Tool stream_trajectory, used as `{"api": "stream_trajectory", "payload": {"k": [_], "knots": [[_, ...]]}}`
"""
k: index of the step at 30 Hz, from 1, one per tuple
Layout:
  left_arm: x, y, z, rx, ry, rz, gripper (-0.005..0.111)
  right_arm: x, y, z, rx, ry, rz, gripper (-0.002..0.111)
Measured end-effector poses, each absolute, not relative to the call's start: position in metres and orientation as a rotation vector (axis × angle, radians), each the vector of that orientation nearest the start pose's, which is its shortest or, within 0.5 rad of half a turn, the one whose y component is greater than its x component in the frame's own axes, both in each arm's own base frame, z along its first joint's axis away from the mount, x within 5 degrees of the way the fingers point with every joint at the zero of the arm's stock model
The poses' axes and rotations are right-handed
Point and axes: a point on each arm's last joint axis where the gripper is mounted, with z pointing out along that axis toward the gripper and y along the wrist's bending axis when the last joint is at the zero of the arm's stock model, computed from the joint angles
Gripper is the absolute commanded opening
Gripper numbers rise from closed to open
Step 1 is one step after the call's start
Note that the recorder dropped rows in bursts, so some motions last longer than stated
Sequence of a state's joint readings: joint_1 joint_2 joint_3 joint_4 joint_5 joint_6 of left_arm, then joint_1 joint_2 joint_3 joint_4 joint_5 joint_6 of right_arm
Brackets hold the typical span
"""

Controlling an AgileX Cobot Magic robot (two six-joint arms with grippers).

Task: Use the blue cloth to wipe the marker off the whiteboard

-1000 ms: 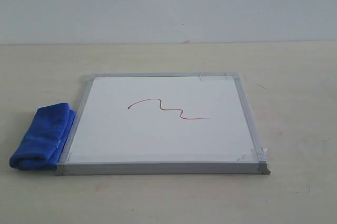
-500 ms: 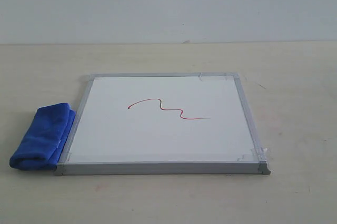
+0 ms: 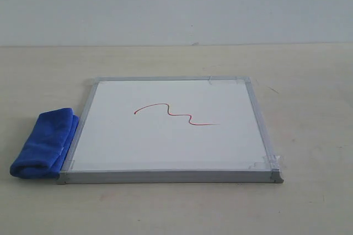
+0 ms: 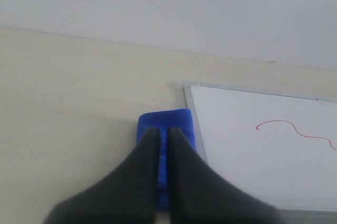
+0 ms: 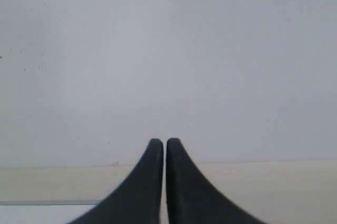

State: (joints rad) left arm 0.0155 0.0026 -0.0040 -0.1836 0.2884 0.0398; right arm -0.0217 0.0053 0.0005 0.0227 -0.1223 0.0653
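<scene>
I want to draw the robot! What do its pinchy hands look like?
The left gripper and the right gripper each have two smooth, matte black fingers, wide at the base and curving in to narrow, rounded tips. No cables, stickers or markings show, and the arms themselves are out of sight.

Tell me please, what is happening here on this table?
Nothing is being handled yet. The blue cloth lies folded on the table beside the whiteboard, at its left edge, and the red marker line is unwiped in the board's middle. The left gripper points toward the cloth with its jaws closed together, holding nothing. The right gripper, jaws also closed, faces the wall.
</scene>
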Motion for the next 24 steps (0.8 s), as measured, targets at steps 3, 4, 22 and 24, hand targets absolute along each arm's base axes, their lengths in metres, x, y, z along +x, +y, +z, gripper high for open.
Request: {"api": "stream_trajectory", "payload": {"k": [3, 4, 22, 24], "knots": [[0.055, -0.004, 0.189, -0.096, 1.765, -0.134, 0.004, 0.052, -0.001, 0.237, 0.080, 1.341, 0.061, 0.000], [0.055, -0.004, 0.189, -0.096, 1.765, -0.134, 0.004, 0.050, -0.001, 0.246, 0.081, 1.333, 0.063, 0.000], [0.055, -0.004, 0.189, -0.096, 1.765, -0.134, 0.004, 0.080, -0.001, 0.295, 0.073, 1.794, 0.040, 0.000], [0.055, -0.004, 0.189, -0.096, 1.765, -0.134, 0.004, 0.081, -0.001, 0.298, 0.073, 1.769, 0.040, 0.000]]}}
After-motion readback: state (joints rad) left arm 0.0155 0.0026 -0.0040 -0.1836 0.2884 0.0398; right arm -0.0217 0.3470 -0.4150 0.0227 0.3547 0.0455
